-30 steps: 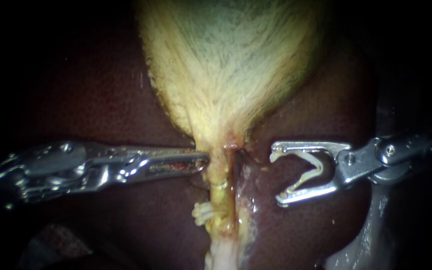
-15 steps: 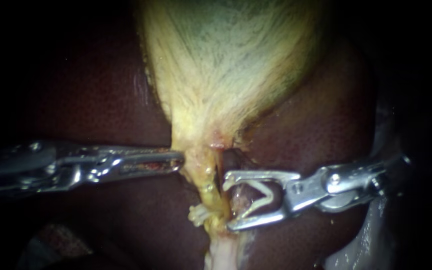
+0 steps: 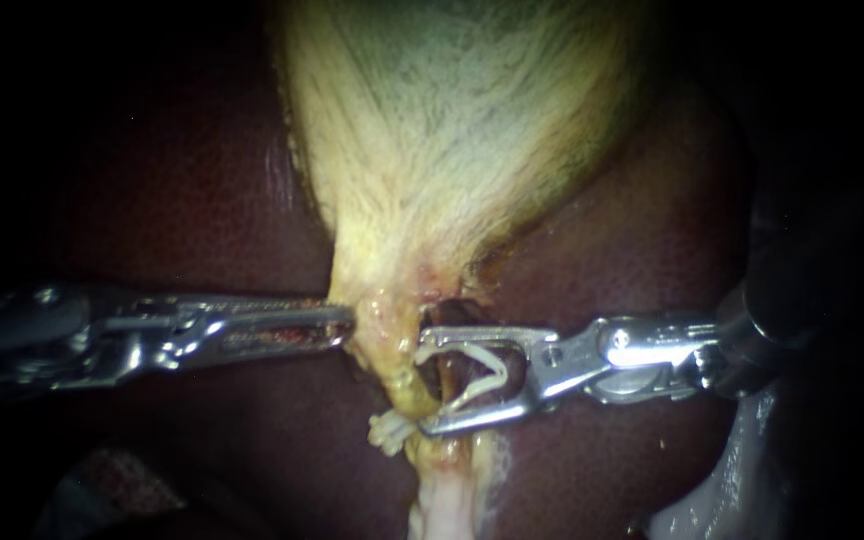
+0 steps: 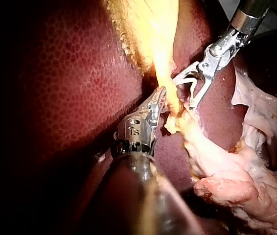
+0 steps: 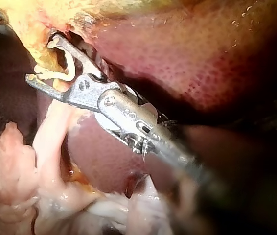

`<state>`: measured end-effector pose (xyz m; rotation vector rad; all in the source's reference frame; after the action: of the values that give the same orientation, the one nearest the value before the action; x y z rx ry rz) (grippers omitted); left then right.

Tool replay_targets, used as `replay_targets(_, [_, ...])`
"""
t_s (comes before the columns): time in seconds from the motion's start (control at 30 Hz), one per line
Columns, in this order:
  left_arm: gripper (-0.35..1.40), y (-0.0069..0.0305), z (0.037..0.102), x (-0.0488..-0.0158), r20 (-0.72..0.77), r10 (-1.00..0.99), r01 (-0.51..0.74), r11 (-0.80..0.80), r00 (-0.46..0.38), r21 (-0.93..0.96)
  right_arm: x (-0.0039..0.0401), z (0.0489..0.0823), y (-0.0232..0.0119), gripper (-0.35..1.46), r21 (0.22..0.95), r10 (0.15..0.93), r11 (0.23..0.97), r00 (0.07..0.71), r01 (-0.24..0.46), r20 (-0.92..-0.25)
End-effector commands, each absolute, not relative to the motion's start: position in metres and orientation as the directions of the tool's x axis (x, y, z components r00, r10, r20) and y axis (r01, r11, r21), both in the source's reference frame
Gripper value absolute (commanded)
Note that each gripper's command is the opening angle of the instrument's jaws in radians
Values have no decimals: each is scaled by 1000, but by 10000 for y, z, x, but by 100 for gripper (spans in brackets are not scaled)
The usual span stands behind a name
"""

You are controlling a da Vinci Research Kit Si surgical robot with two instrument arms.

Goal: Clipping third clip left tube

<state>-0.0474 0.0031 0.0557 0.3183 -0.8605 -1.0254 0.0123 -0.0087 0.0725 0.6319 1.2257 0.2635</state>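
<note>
The pale yellow gallbladder [image 3: 462, 120] narrows to a neck over the dark liver [image 3: 182, 200]. My left instrument [image 3: 347, 325] is shut on the neck's yellow tissue, seen also in the left wrist view [image 4: 162, 95]. My right instrument [image 3: 421, 382] has its jaws wide apart, with an open white clip [image 3: 482, 375] seated between them. The jaw tips straddle the yellow left tube [image 3: 399, 375]. In the right wrist view the tube [image 5: 55, 63] shows partly between the right instrument [image 5: 40, 58] jaws. White clips sit on the tube just left of the lower jaw's tip.
Pale stringy tissue [image 3: 447, 500] hangs below the tube, and more pale lumpy tissue [image 4: 236, 171] lies beside the liver. A grey surface [image 3: 712, 500] shows at the lower right. Dark liver surrounds both instruments.
My right instrument has moved left and down from free space onto the tube, its clip still open. My left instrument has drawn the neck tissue leftward.
</note>
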Motion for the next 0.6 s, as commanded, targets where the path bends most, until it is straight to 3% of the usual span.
replay_targets(0.03, [-35, 31, 557, -475, 474, -848, 616, 508, 236, 602, 126, 728, -90, 59, 578, 510, 803, 338, 142, -791])
replay_targets(0.2, [-35, 31, 557, -477, 474, -848, 616, 508, 236, 602, 139, 730, -103, 59, 573, 503, 806, 340, 149, -795])
replay_targets(0.47, [-35, 32, 558, -480, 474, -849, 618, 507, 235, 601, 157, 713, -129, 55, 601, 499, 747, 358, 284, -789])
replay_targets(0.6, [-35, 33, 558, -481, 474, -849, 618, 506, 234, 601, 169, 712, -129, 55, 591, 486, 749, 359, 298, -797])
